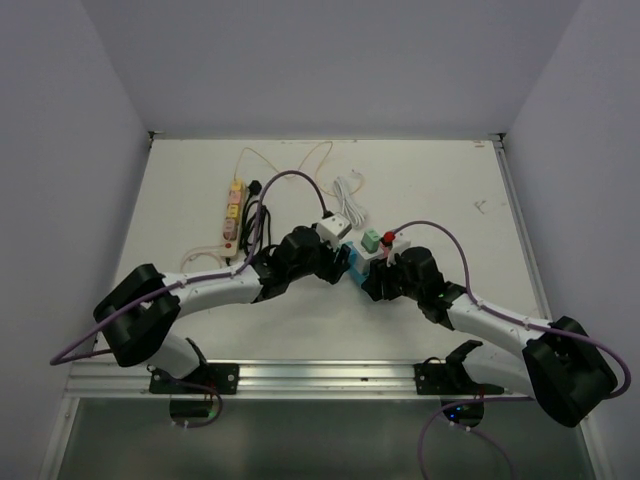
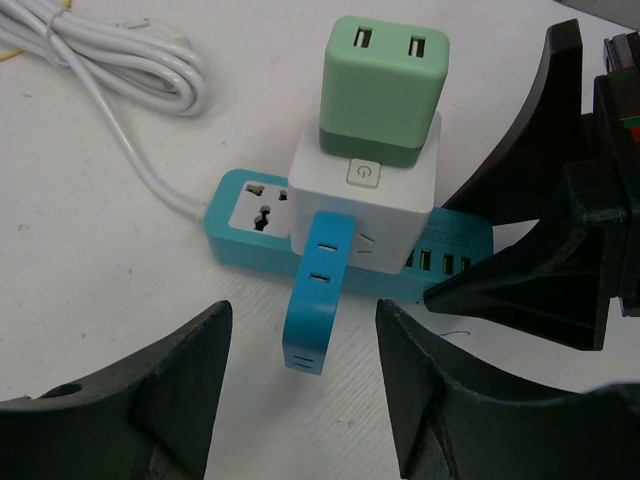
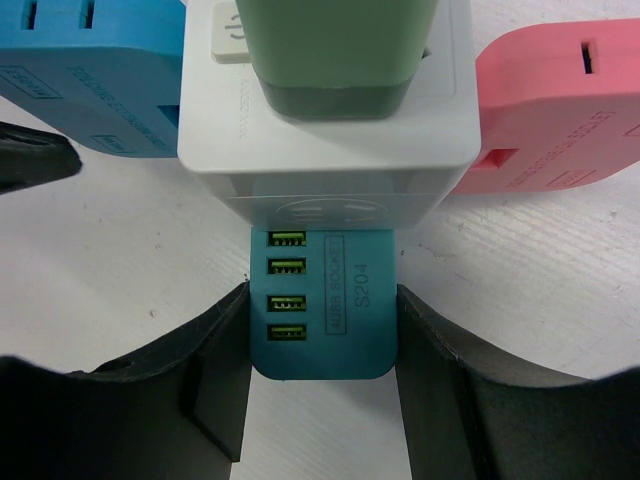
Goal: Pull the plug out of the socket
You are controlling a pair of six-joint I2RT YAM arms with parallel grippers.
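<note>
right end effector (image 3: 322,335) clamps the teal plastic power strip (image 3: 350,290); left end effector (image 2: 305,335), open, straddles the blue flat plug (image 2: 318,285). close squarely; pull straight out.

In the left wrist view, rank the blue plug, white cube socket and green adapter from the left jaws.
1. blue plug, between the jaws of the left gripper.
2. white cube socket, centre, behind it.
3. green adapter, upper centre, on the cube.
</note>
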